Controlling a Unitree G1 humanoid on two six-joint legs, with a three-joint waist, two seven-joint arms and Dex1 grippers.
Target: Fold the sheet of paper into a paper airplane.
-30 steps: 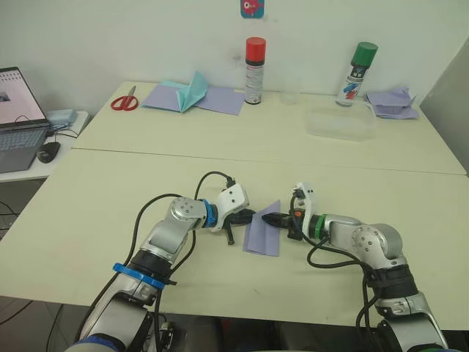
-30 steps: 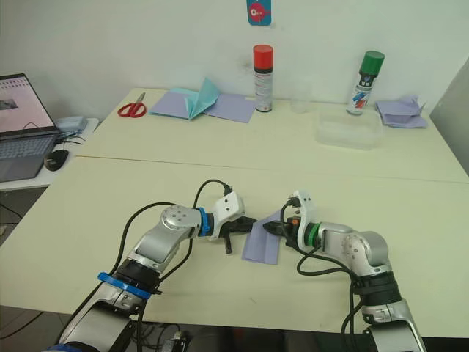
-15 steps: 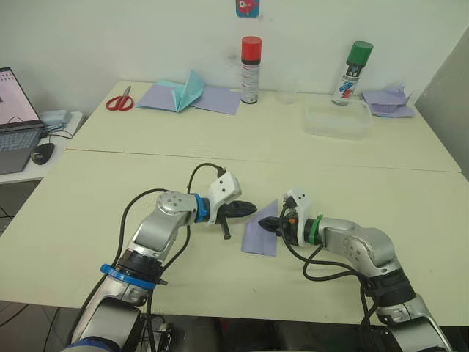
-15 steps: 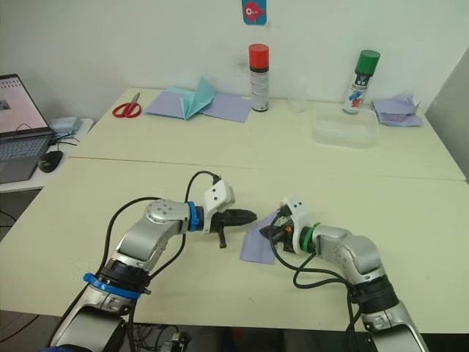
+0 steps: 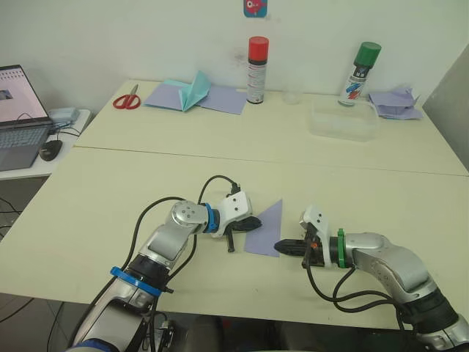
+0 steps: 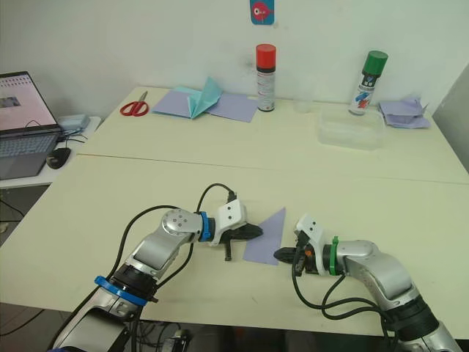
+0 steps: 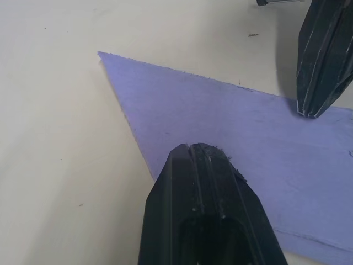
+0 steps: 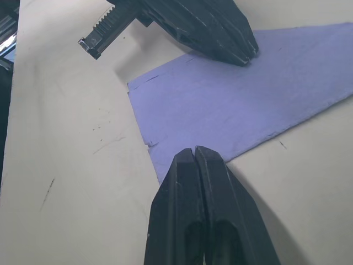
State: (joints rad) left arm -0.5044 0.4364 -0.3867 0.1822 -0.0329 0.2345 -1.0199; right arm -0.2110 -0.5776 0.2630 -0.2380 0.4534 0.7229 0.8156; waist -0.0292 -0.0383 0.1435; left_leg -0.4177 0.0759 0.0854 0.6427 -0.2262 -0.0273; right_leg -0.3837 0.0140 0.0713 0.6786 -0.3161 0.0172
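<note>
**Folded paper lying flat between two closed grippers**

The right gripper (image 5: 279,246), its ribbed black fingers pressed together, is resting its tip at the paper's near edge. The paper (image 5: 265,227), thin matte lavender folded to a pointed wedge, is lying flat on the cream table (image 5: 110,191). The left gripper (image 5: 258,221), fingers together, is pressing on its left edge. Far back, two spray cans are standing.

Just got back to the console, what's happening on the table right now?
The robot is partway through folding the sheet of paper, which lies flat on the near table as a pointed, folded shape. The left pincer is shut and presses down on one edge of the sheet. The right pincer, also shut, sits at the opposite edge with its tip at the paper's border. Neither grips the sheet. No finished plane shape yet.
</note>
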